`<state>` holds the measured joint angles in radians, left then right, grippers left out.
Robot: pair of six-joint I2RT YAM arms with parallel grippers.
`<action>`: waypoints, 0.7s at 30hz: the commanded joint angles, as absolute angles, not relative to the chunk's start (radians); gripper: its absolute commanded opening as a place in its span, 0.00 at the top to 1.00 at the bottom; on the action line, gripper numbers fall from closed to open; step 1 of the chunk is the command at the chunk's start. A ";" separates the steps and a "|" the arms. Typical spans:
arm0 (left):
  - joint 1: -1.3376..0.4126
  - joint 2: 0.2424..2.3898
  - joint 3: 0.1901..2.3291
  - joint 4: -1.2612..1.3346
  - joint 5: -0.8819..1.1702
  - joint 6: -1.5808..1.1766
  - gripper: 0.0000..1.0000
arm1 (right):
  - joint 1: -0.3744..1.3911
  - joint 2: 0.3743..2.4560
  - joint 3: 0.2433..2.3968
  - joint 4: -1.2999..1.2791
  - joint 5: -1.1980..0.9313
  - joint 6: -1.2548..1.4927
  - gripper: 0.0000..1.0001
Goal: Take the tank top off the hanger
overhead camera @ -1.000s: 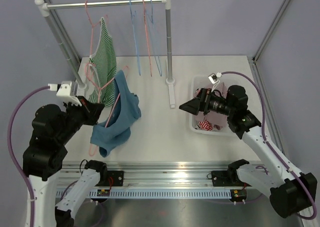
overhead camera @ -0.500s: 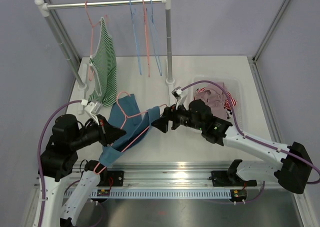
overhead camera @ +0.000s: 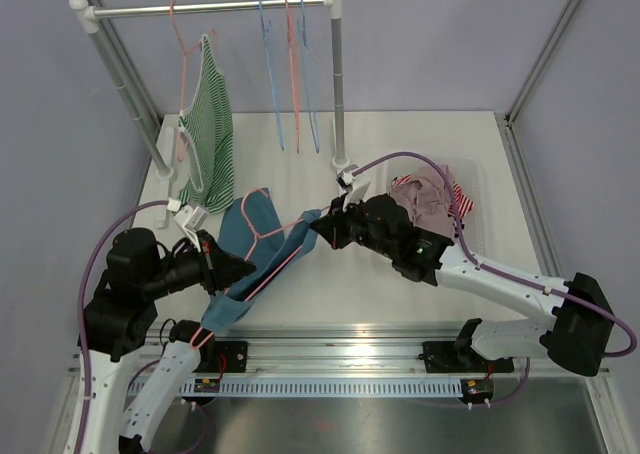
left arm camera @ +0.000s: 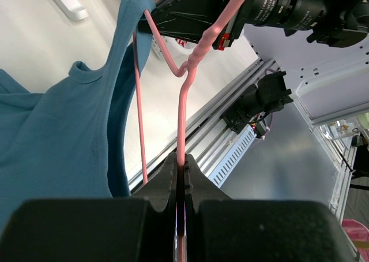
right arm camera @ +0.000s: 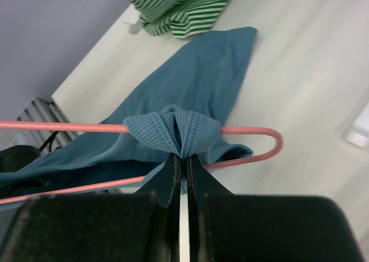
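A blue tank top hangs on a pink hanger, held just above the table in front of the rack. My left gripper is shut on the hanger's pink wire stem, with the tank top draped to its right. My right gripper meets the hanger's right end. In the right wrist view it is shut on the bunched blue strap, which wraps over the hanger's top wire. The garment's body trails onto the table beyond.
At the back, a metal rail carries a green striped top on a pink hanger and several bare hangers. The rack's right post stands just behind my right gripper. A white bin with clothes sits at right.
My right arm swung left from the bin to the hanger's end and closed on the blue strap. My left arm brought the hanger and tank top lower and rightward.
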<state>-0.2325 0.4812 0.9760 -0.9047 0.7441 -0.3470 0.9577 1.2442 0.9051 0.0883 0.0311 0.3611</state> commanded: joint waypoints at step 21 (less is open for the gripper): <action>-0.255 0.492 1.012 -0.697 0.799 -0.416 1.00 | 0.712 1.145 1.084 -0.264 0.032 0.357 1.00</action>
<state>-0.2497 0.4984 0.9855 -0.8555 0.7437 -0.3523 0.7162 1.1965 1.0229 -0.2733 0.1581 0.3561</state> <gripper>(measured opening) 0.024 0.030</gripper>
